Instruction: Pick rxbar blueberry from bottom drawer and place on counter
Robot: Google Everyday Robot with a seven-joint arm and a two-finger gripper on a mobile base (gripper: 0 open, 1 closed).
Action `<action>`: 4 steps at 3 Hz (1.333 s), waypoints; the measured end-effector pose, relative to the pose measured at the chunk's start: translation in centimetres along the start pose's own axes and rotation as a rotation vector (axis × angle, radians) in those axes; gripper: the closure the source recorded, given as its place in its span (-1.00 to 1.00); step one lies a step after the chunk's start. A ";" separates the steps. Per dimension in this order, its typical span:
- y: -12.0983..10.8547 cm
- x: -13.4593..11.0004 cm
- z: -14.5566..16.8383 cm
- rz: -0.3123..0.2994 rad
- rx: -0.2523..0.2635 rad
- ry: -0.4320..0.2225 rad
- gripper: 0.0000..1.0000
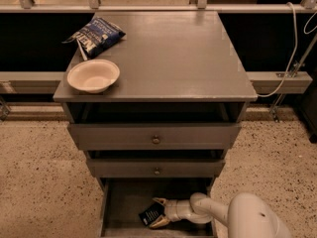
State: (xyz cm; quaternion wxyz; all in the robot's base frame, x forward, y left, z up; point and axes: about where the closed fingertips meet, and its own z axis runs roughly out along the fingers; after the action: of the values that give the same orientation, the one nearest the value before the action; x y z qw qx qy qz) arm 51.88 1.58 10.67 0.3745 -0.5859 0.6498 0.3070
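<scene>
The bottom drawer [121, 208] is pulled open and shows a plain grey inside. The rxbar blueberry [150, 214], a small dark wrapper with white print, lies in it near the middle. My gripper [159, 213] reaches into the drawer from the right on a white arm. One tan finger is above the bar's right end and one below it. The counter [173, 53] is the broad grey top of the cabinet, well above the gripper.
A white bowl [93, 76] and a blue-and-white chip bag [96, 36] sit at the counter's left. Two shallower drawers with round knobs [155, 139] are partly pulled out above the bottom drawer. Speckled floor lies on both sides. A white cable [292, 38] hangs at the right.
</scene>
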 end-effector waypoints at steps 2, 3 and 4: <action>0.1 0.3 0.1 0.007 0.000 -0.002 0.27; 0.0 0.0 -0.1 0.007 0.001 -0.002 0.76; 0.0 0.0 -0.1 0.007 0.001 -0.002 1.00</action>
State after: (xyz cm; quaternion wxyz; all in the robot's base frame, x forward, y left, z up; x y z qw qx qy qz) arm 51.82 1.48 10.72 0.3742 -0.5834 0.6515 0.3085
